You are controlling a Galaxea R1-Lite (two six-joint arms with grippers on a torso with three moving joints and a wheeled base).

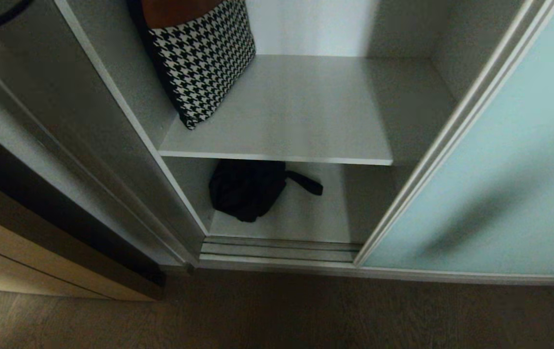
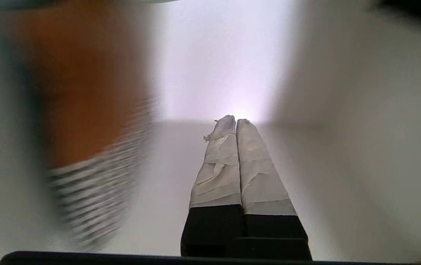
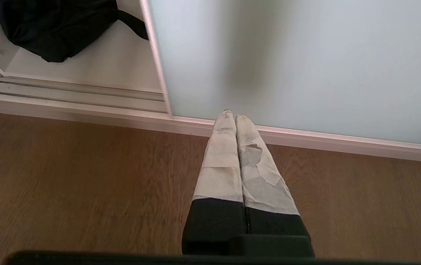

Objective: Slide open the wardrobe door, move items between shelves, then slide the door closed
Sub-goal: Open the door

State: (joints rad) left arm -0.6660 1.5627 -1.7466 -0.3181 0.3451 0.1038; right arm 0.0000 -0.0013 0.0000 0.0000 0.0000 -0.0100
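Dim, soft light in the head view; the floor and left side fall dark. A blurred grey shadow crosses the frosted pale aqua-green glass door. The left wrist view is motion-smeared, with glare on the white back wall.

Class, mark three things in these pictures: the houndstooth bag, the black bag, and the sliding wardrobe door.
houndstooth bag (image 1: 204, 58), head view, middle of its checked fabric.
black bag (image 1: 245, 189), head view, centre of its body.
sliding wardrobe door (image 1: 499, 169), head view, frosted glass panel.

Home bedroom — wardrobe shelves, wood floor
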